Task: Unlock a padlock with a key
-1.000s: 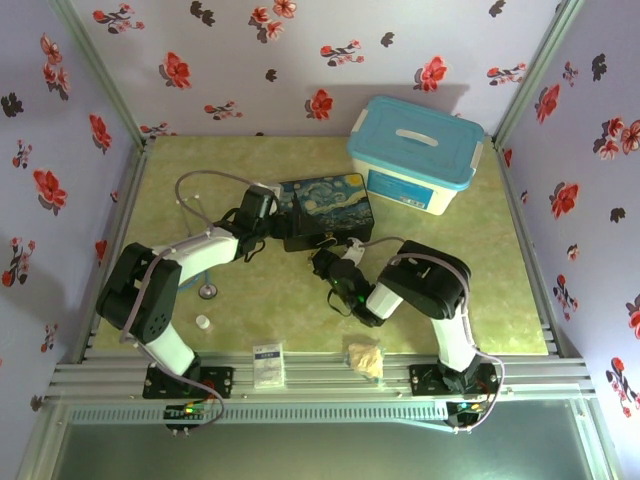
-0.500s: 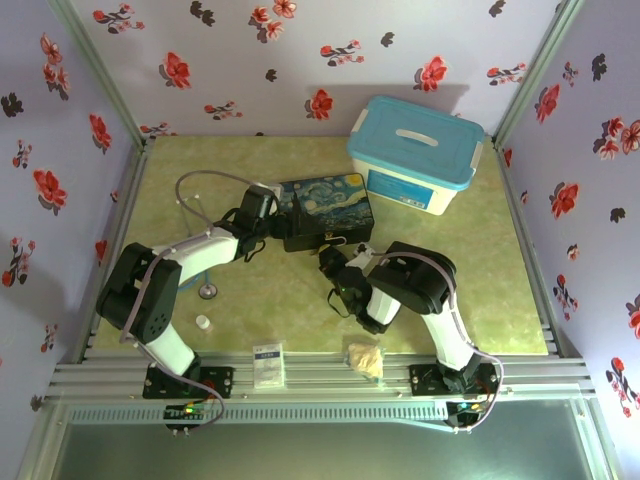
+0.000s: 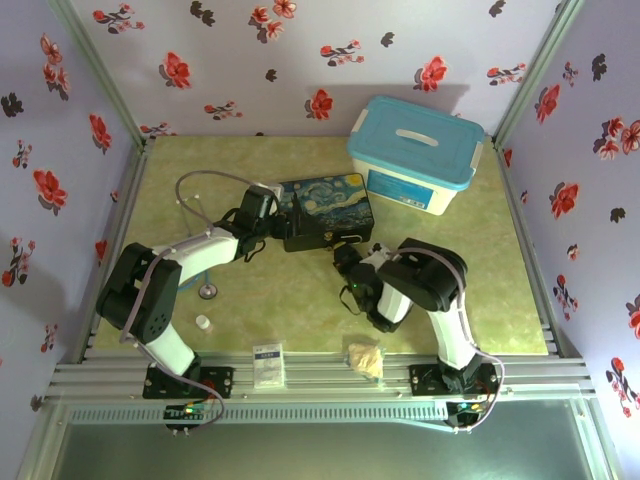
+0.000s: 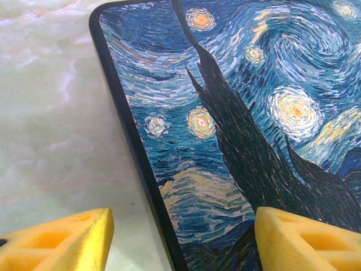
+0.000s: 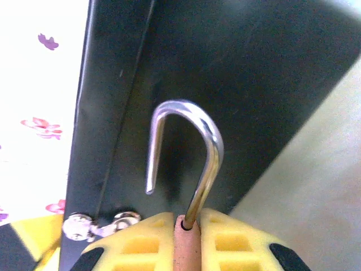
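- Straddling one edge of the painted box (image 3: 326, 210) on the worktop (image 3: 250, 300), my left claw (image 4: 183, 234) is spread wide, one finger over the lid, the other over bare surface
- My right claw (image 5: 189, 221) pinches the padlock (image 5: 188, 253) by its brass body, close before the box's dark side wall, near the silver latch (image 5: 101, 224)
- Its shackle (image 5: 212, 148) stands up with one leg hanging free, so I judge the unlocking itself done
- Next calls for drawing the lock clear without snagging that latch
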Available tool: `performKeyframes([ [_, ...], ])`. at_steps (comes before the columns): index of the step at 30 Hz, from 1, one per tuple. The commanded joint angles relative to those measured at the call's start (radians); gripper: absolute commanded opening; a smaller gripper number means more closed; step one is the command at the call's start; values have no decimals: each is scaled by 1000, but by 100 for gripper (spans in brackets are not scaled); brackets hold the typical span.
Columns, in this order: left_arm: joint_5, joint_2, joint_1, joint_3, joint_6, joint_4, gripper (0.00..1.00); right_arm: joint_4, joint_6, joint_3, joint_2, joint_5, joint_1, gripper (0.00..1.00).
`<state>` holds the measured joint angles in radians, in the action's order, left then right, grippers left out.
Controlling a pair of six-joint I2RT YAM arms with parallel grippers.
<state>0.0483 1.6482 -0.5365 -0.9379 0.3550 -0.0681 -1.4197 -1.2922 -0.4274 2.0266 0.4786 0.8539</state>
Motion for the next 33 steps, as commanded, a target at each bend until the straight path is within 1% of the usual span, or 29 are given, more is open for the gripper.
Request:
performKeyframes([
  [1,24,5,14,37,-39,107,67,370,93,50,-139,-70,-27,0],
  [2,23,1,15,35,-39,112,68,490,116,45,-200,-113,-31,0],
  [4,21,-12,15,26,-37,121,69,787,177,4,-322,-213,-37,0],
  [5,21,-17,15,21,-35,124,69,907,198,-12,-370,-239,-38,0],
  [6,22,-23,15,18,-34,128,69,977,234,-20,-403,-289,-48,0],
  [7,21,-27,15,13,-33,132,70,1017,252,-19,-417,-359,-68,0],
  [10,18,-38,15,2,-34,145,70,1044,262,1,-412,-524,-124,0],
  [12,19,-50,15,1,-33,152,70,1079,276,1,-418,-577,-141,0],
  [15,19,-67,15,7,-31,159,70,1185,321,-18,-450,-623,-166,0],
  [18,14,-79,15,17,-22,159,70,1267,357,-31,-480,-692,-219,0],
  [21,5,-93,15,24,-12,158,70,1429,421,-65,-496,-755,-299,0],
  [23,2,-103,15,32,-7,152,70,1529,465,-82,-512,-768,-346,0],
  [29,-11,-135,14,49,2,152,70,1720,572,-116,-560,-792,-481,1],
  [31,-15,-147,15,56,4,154,71,1782,613,-126,-561,-795,-522,7],
  [33,-15,-158,15,63,4,152,71,1830,647,-133,-568,-771,-550,13],
])
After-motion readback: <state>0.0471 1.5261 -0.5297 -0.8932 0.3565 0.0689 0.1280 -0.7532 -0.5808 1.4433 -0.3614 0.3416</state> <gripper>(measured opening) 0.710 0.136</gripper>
